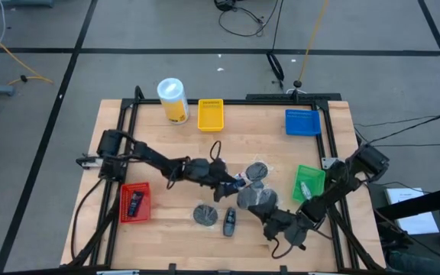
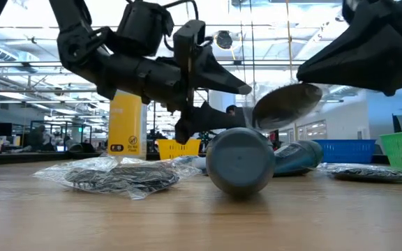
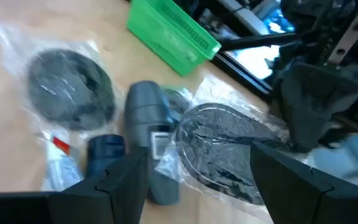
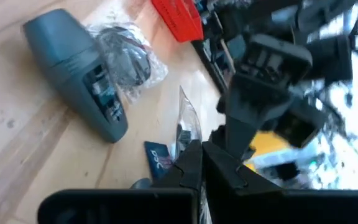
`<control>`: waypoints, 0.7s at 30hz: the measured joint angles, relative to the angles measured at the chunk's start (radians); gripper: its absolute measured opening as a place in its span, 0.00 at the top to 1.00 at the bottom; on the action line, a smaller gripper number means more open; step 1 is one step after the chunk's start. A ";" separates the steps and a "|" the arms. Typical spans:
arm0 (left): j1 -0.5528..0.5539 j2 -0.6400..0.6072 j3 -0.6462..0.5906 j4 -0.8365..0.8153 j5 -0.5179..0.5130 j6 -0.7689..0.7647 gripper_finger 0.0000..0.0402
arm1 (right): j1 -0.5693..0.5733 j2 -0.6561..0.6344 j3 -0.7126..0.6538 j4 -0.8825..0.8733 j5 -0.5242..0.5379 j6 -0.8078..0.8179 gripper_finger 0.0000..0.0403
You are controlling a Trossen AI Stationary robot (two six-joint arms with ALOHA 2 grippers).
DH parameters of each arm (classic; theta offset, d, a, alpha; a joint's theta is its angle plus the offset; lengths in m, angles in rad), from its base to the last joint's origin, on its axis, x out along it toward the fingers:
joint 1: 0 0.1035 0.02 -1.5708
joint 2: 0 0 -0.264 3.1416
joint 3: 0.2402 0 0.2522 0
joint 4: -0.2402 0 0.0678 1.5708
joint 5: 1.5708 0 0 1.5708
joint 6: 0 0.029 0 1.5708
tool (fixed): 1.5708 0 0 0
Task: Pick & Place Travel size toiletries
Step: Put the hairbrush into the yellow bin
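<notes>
My left gripper hangs open at the table's middle, just above a grey oblong bottle that lies on its side. It touches nothing. My right gripper is shut on a dark grey disc in a clear bag. A second bagged disc lies beyond, a third toward the near edge beside a dark grey bottle. A small white tube and a dark blue item lie by the bottle. My right gripper pinches the clear bag's edge between its two shut fingers, coming from the table's near right. The bagged disc is tilted and lifted off the wood, next to the open left fingers. One layer or several, I cannot tell.
A red tray with a dark pack stands at the left. A green tray holding an item stands at the right. A yellow tray, a blue tray and a yellow canister line the far edge.
</notes>
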 joint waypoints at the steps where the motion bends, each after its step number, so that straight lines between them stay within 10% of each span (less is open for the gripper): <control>1: 0.007 0.001 0.000 -0.001 0.040 -0.020 0.33 | 0.005 0.004 0.000 0.015 0.012 -0.036 1.00; 21: -0.111 0.002 -0.001 0.074 -0.111 -0.092 0.33 | 0.030 0.167 0.008 0.399 0.148 -0.645 1.00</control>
